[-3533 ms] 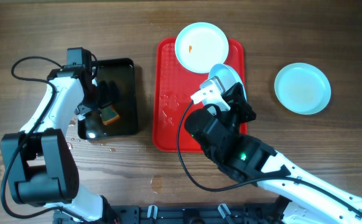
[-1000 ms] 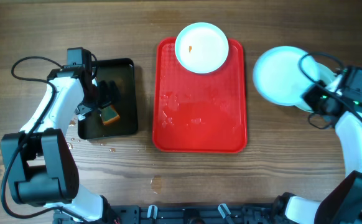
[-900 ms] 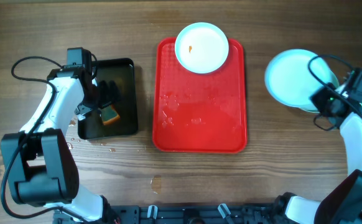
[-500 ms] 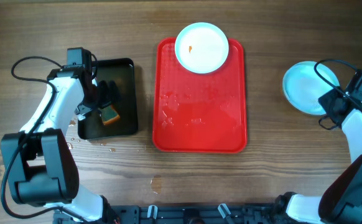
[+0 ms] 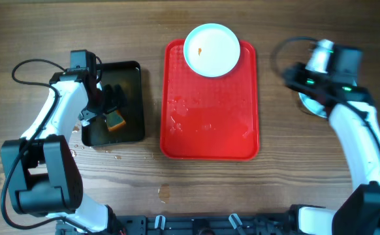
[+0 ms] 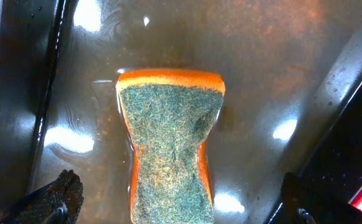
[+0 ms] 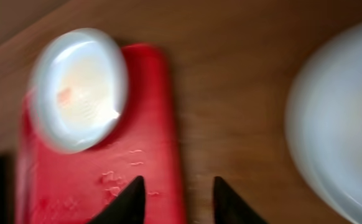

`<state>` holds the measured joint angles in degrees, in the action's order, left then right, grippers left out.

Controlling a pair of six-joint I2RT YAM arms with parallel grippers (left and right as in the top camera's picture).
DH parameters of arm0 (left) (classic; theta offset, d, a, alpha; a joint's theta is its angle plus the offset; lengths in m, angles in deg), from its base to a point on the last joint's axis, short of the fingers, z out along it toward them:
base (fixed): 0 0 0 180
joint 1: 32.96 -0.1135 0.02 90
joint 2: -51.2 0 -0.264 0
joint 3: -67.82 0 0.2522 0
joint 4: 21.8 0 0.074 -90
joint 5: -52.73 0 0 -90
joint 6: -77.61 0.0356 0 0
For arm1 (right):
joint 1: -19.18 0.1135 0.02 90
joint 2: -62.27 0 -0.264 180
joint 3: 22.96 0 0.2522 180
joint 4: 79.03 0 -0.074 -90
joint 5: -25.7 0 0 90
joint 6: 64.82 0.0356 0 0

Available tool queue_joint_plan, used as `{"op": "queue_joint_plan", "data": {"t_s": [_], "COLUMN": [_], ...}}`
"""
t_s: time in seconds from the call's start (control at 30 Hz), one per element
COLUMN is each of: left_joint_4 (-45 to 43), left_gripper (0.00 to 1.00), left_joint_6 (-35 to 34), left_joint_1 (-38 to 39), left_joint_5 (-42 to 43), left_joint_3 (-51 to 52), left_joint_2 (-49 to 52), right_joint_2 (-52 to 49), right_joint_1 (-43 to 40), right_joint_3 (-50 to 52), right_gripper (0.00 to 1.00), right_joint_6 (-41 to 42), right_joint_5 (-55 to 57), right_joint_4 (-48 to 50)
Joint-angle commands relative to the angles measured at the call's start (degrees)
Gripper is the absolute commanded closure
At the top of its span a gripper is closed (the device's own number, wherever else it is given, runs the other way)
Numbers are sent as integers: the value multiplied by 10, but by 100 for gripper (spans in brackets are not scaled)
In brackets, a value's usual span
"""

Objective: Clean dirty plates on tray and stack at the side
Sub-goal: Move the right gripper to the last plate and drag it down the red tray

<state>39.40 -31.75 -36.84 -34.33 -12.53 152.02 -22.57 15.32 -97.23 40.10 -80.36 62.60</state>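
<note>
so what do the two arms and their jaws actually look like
Both the left arm and the right arm have smooth white link shells joined by chunky black joints. A thin black cable loops off each one near the wrist. The jaws are black. The right pair tapers to points in its wrist view.

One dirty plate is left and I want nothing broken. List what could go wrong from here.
1. The last plate overhangs the far rim of the red tray; a careless grab could tip or slide it off.
2. The right pincer is open and empty beside the set-aside plate; a swing toward the tray might clip it.
3. The sponge lies in water in the black tray; carried over, it may drip and leave the plate slippery.
</note>
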Motion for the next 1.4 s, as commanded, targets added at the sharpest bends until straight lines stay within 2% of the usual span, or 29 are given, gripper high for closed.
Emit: {"op": "queue_joint_plan", "data": {"t_s": [0.0,0.1,0.17,0.33,0.47,0.6,0.7,0.77,1.23,1.3,1.37], "left_joint_4": [-1,-1,-1,-1,-1,-1,-1,-1,-1,-1,-1], "left_gripper": [0,0,0,0,0,0,0,0,0,0,0], "left_joint_6": [3,3,3,3,3,3,3,3,3,3,3], "left_joint_1": [-1,-1,-1,-1,-1,-1,-1,-1,-1,-1,-1], "left_joint_5": [5,5,5,5,5,5,5,5,5,5,5], "left_joint_3": [4,4,4,4,4,4,4,4,4,4,4], "left_joint_2": [-9,-9,-9,-9,-9,-9,-9,-9,-9,-9,-9], "right_joint_2": [-18,-71,-111,-215,-298,-359,-364,-351,-160,-142,-131], "right_joint_1": [100,164,182,192,192,193,193,193,229,245,248], "right_joint_3": [-19,-19,-19,-19,-19,-19,-19,-19,-19,-19,-19], "right_gripper": [55,41,39,53,55,58,67,68,68,68,64], "right_joint_6": [-45,-46,-50,-59,-57,-57,-59,-58,-69,-90,-67], "right_joint_5": [40,118,131,100,34,25,25,21,-42,-25,18], "right_joint_4": [47,125,171,283,363,395,356,309,-48,-91,-98]}}
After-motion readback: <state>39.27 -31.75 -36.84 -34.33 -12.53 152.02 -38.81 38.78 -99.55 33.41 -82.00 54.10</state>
